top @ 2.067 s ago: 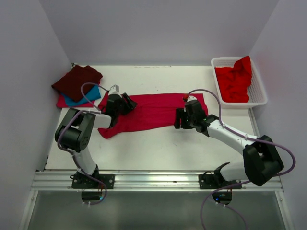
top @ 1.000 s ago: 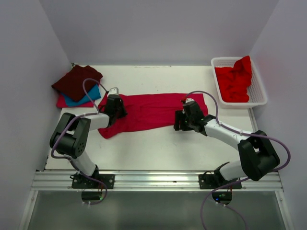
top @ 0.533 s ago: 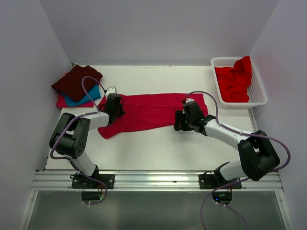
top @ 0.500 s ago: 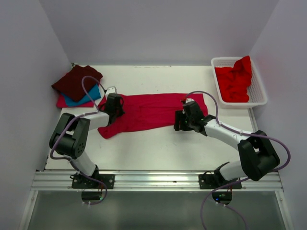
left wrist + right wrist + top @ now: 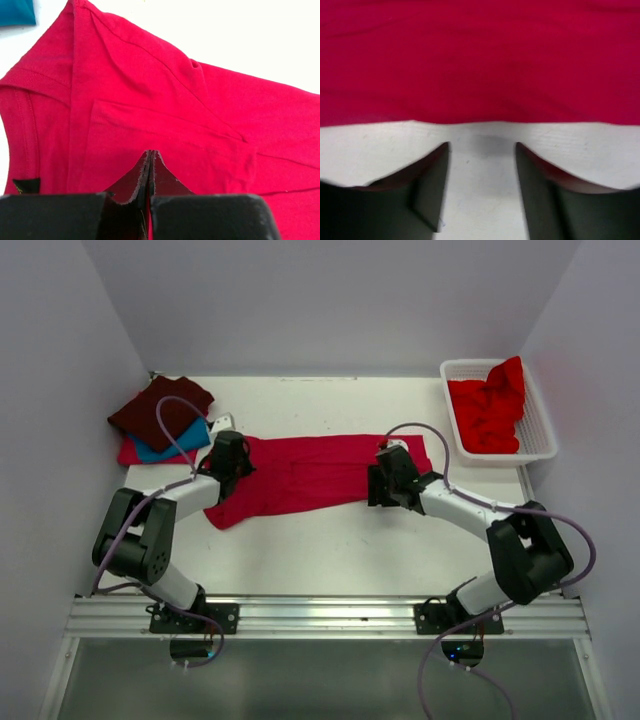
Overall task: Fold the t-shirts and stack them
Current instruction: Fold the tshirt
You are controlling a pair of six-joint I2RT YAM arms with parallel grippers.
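A white desk (image 5: 330,540) fills a narrow booth closed in by plain pale grey walls (image 5: 320,300) at the left, back and right, with a metal rail (image 5: 320,615) along its near edge carrying both arm bases. The crimson t-shirt (image 5: 310,472) lies spread flat across the middle of the desk, its length running left to right. In the far left corner sits a stack: a dark maroon shirt (image 5: 160,408) on top, a teal shirt (image 5: 185,440) under it and a pink-red shirt (image 5: 132,452) at the bottom. At the far right a white lattice basket (image 5: 500,458) holds crumpled bright red shirts (image 5: 488,410). The left fingers (image 5: 132,182) are pressed tight together over the crimson t-shirt's left end; whether they pinch any cloth cannot be told. The right fingers (image 5: 430,175) stand parted and grip nothing, with bare desk between them and the crimson t-shirt's near hem just beyond their tips.
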